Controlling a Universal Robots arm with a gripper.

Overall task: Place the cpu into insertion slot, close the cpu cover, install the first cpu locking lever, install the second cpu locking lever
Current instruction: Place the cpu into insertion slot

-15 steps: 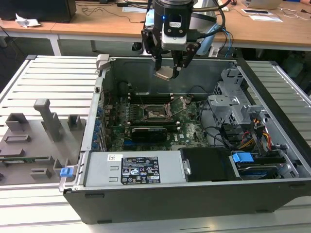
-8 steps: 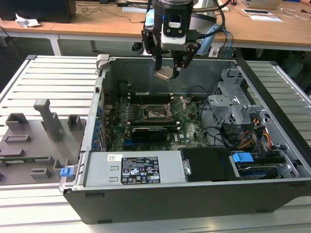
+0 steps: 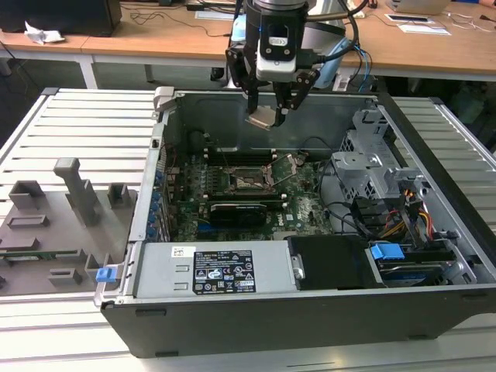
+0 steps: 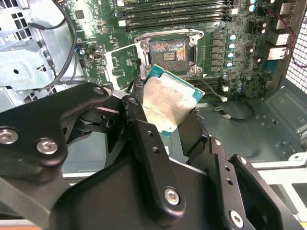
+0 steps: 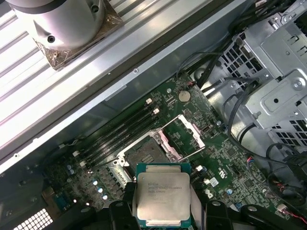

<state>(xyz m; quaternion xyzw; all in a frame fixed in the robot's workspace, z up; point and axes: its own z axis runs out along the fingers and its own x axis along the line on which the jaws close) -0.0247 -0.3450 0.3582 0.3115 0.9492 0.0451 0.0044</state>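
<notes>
My gripper hangs above the open computer case, shut on the cpu, a small silver-grey square chip held by its edges and tilted. Both wrist views show the cpu between the black fingers. The insertion slot lies bare on the green board below, well apart from the chip. The cpu cover stands swung open beside the slot.
A long black graphics card sits in front of the slot, and memory slots run behind it. A metal drive cage with cables fills the exterior view's right. The power supply lies at the front. A grey fixture tray lies outside the case.
</notes>
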